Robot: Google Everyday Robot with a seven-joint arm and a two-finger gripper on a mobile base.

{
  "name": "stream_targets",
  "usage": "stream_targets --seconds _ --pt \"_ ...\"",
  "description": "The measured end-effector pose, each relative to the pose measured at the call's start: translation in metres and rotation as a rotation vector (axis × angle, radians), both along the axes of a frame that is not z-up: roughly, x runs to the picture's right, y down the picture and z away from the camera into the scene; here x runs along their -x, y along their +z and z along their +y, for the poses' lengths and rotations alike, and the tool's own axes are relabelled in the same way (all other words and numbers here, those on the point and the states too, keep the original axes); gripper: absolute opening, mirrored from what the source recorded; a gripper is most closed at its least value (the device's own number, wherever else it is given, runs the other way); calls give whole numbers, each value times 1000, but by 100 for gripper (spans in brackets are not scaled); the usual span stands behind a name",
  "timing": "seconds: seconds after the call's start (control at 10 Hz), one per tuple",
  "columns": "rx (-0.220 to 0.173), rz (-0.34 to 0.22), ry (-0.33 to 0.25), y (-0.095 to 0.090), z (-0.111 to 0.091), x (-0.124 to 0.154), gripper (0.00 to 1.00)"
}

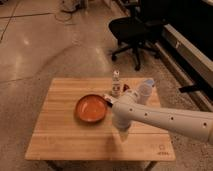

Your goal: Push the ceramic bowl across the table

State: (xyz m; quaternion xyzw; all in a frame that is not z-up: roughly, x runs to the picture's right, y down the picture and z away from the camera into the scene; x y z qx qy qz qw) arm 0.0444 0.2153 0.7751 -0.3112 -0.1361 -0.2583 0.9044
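The ceramic bowl (91,108) is round, shallow and orange-brown, and sits near the middle of the light wooden table (60,137). My white arm reaches in from the right. The gripper (122,135) hangs down over the tabletop, to the right of the bowl and a little nearer the front edge, apart from it.
A small clear bottle (116,83) stands behind the bowl, with a translucent plastic cup (145,90) to its right and a small dark object (111,98) at the bowl's far right rim. A black office chair (131,30) stands beyond the table. A small dark logo (161,148) marks the front right corner.
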Motion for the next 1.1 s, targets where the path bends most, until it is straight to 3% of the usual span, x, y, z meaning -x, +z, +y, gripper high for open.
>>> stream_targets --seconds 1.1 --pt "-59 -42 -89 65 -47 103 65"
